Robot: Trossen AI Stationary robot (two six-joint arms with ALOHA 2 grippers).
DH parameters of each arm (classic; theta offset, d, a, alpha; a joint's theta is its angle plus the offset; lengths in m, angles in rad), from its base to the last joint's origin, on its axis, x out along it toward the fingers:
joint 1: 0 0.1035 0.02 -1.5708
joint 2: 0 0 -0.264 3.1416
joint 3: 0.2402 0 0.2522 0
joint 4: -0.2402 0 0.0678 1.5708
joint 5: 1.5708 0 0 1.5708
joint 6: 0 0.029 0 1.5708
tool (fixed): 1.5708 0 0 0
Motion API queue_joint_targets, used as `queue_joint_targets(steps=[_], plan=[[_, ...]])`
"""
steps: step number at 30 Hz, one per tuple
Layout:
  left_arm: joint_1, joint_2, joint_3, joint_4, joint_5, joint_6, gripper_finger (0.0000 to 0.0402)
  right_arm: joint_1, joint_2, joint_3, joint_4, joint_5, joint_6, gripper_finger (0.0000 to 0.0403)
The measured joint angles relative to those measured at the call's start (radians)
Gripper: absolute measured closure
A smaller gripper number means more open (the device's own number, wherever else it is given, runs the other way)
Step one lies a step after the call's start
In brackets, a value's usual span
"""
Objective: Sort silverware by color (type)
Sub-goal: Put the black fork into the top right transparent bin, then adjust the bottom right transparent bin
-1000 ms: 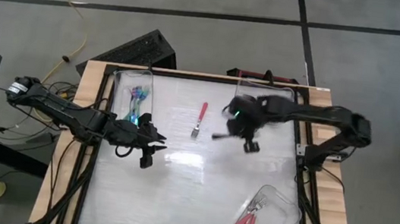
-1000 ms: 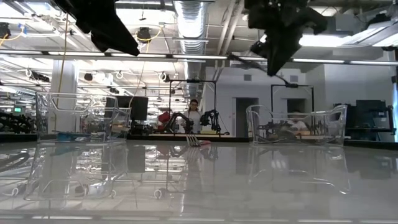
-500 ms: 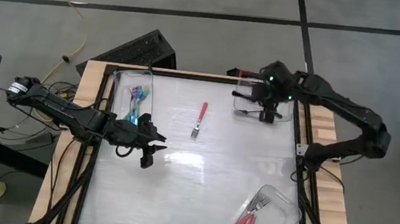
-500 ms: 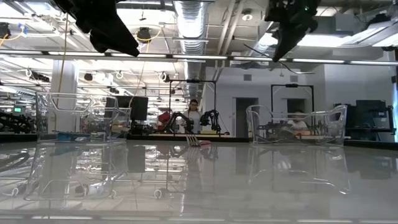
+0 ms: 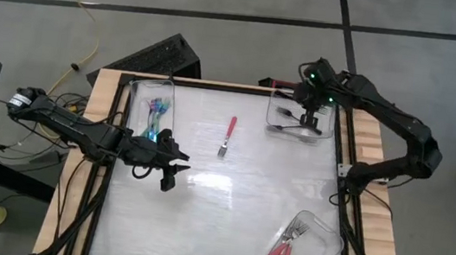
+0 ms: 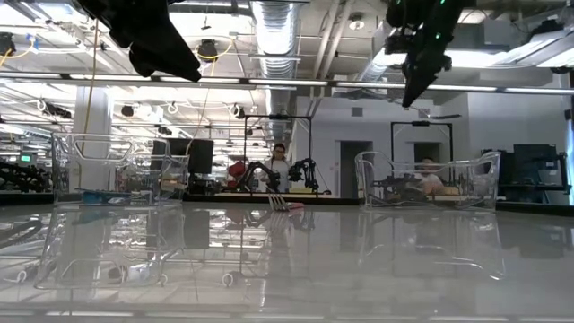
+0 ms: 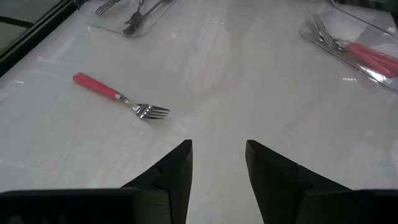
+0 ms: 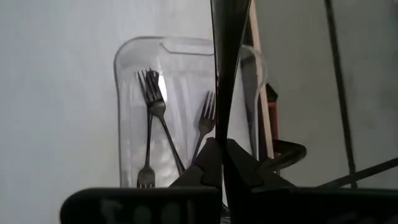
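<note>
My right gripper [image 5: 306,115] hangs over the clear tray [image 5: 323,132] at the table's far right corner, shut on a black fork [image 8: 227,74]. More black forks [image 8: 155,118] lie in that tray. A red-handled fork [image 5: 227,136] lies flat on the table's far middle, also seen in the left wrist view [image 7: 118,96]. My left gripper [image 5: 172,169] is open and hovers left of the centre, its fingers [image 7: 180,171] pointing at the red fork from a distance. My right gripper pinches the black fork between its two shut fingers [image 8: 205,165]. The fork's dark shaft [image 8: 224,140] runs straight out past the fingertips. It is lifted clear above the tray. Which end of the fork is held, I cannot tell.
A clear tray [image 5: 141,91] at the far left holds blue-handled forks [image 5: 154,114]. Another clear tray [image 5: 324,235] at the near right holds red-handled forks [image 5: 282,252]. Both far trays show in the low view [image 6: 108,170] [image 6: 426,179]. A black case [image 5: 154,56] lies beyond the far edge.
My right gripper has carried the black fork from over the table's middle right toward the far right corner, turning as it went, and now stands over the far right tray. It stays shut on the fork.
</note>
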Motion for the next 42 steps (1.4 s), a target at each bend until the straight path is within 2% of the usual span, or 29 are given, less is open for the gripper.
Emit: queue_joint_targets(steps=[12, 20, 24, 35, 42], plan=[[0.010, 0.000, 0.000, 0.000, 0.000, -0.007, 0.0266, -0.056, 0.243, 0.000, -0.048, -0.015, -0.093, 0.0382], [0.010, 0.000, 0.000, 0.000, 0.000, -0.043, 0.0266, -0.112, 0.352, -0.001, -0.066, -0.032, -0.093, 0.0382], [0.009, 0.000, 0.000, 0.000, 0.002, -0.059, 0.0266, -0.127, 0.388, -0.001, -0.095, -0.038, -0.088, 0.0367], [0.009, 0.000, 0.000, -0.001, 0.001, -0.052, 0.0266, -0.134, 0.357, -0.001, -0.161, -0.051, -0.025, 0.0318], [0.009, 0.000, 0.000, -0.002, 0.001, -0.040, 0.0266, -0.133, 0.308, -0.001, -0.164, -0.051, 0.022, 0.0253]])
